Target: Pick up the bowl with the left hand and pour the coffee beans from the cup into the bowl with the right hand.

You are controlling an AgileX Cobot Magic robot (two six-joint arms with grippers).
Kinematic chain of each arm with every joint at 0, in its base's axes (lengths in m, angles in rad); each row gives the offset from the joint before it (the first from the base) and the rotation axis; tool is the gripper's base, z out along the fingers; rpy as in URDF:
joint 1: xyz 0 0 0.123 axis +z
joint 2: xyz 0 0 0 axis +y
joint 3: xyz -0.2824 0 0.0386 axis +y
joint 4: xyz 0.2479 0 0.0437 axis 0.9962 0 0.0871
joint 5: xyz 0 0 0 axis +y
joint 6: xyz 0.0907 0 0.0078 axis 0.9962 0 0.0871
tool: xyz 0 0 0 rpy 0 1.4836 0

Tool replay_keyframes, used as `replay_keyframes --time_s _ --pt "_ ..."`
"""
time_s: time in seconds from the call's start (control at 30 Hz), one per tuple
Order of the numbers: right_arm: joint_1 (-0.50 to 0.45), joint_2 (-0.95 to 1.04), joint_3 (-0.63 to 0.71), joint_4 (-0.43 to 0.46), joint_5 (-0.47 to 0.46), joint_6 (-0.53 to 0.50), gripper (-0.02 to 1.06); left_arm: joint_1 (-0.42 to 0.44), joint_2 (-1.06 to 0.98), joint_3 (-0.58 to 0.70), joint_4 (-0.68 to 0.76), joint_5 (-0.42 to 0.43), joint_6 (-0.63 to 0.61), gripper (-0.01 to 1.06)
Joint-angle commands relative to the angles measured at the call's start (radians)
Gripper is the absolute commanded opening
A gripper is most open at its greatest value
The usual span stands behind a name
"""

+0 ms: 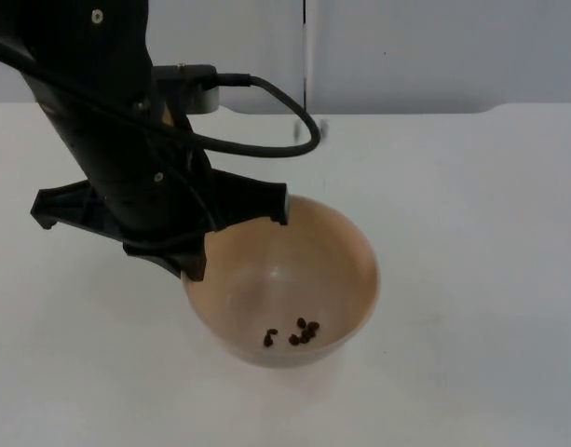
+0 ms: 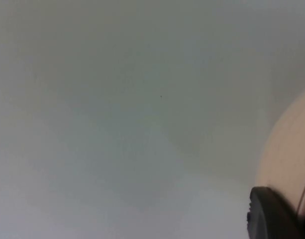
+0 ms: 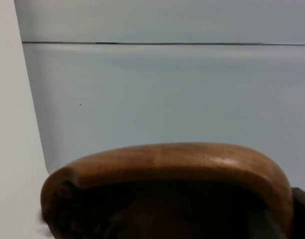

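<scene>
Top view: left gripper [image 1: 237, 244] clamped on the far-left rim of the tan bowl [image 1: 346, 270], mid-bench [image 1: 471, 233]; several coffee beans [image 1: 299, 333] lie inside.
Left wrist view: bowl wall beside a fingertip [image 2: 271, 214].
Right wrist view: right gripper [image 3: 271, 219], fingers clamped on the brown wooden cup [image 3: 167, 164].

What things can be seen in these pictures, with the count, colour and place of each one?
bowl: one, pale tan, near the middle of the table, rim held at its left side.
coffee beans: a few, dark brown, at the bottom of the bowl.
cup: one, brown wood, close before the right wrist camera, with the partition wall behind it.
table: one, white, under everything.
partition wall: one, grey, at the table's far edge.
left gripper: black, at the bowl's left rim, shut on it.
right gripper: black, beside the cup.
</scene>
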Motion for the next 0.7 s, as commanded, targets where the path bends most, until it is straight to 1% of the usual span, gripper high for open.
replay_keyframes --time_s 0.0,0.5,0.67 --pt "0.008 0.001 -0.002 -0.026 -0.002 -0.002 0.0 -0.004 -0.011 0.003 -0.013 -0.001 -0.008 0.0" --pt "0.008 0.001 -0.002 -0.019 -0.002 -0.005 0.0 -0.004 -0.011 0.003 -0.013 -0.001 -0.008 0.0" --pt "0.008 0.001 -0.002 -0.001 -0.002 -0.012 0.0 -0.004 -0.011 0.003 -0.013 -0.001 -0.008 0.0"
